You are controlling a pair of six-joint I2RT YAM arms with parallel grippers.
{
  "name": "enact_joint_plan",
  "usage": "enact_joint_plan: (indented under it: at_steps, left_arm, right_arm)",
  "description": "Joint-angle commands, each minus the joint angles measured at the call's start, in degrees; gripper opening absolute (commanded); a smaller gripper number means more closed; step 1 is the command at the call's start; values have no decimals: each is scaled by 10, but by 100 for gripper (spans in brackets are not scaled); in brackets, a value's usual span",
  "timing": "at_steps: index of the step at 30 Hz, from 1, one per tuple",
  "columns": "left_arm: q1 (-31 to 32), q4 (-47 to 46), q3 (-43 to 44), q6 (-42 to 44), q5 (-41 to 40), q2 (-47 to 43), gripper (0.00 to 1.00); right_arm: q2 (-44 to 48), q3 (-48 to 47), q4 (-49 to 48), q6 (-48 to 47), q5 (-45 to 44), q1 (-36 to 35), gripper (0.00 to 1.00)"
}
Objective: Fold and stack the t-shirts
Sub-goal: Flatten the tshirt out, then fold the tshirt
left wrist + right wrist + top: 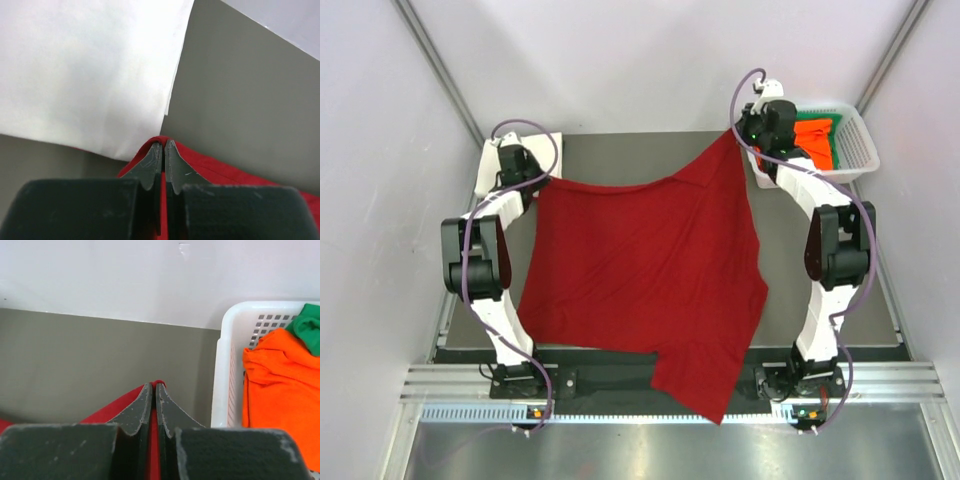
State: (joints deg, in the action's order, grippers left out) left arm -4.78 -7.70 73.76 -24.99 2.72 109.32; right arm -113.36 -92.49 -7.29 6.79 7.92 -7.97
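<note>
A dark red t-shirt (645,265) hangs spread over the dark table (620,150), stretched between both arms, its lower corner drooping past the near edge. At the far left my left gripper (542,181) is shut on one top corner of it; red cloth (220,170) is pinched between its fingers (150,167). My right gripper (738,134) is shut on the other top corner at the far right, held higher, with red cloth (112,407) showing between its fingers (170,412). An orange t-shirt (275,385) and a green t-shirt (310,330) lie in the basket.
A white plastic lattice basket (865,150) stands at the back right corner, right beside my right gripper; its rim (222,370) is close to the fingers. White walls close in the table at the back and both sides.
</note>
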Motion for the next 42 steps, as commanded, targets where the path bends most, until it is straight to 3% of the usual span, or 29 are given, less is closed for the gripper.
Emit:
enact_joint_plan:
  at_steps: [1,9,17,24,32,42]
  left_arm:
    - [-9,-19,32,16,1,14,0]
    - [-16,74,71,27,33,7,0]
    - [-14,245,55,-2,47,-55,0]
    - [-16,343,42,7,-6,-96,0]
    - [-16,387,12,18,-22,-118,0]
    - [-18,406,-4,33,-71,-123,0]
  right_arm:
    - [-1,-35,-19,-3,15,6,0]
    - [85,31,90,54,11,3,0]
    - [212,156,216,106,18,3,0]
    - [328,241,307,112,39,2,0]
    - [425,326,349,118,53,1,0]
    - [480,377,381,115,61,-6,0]
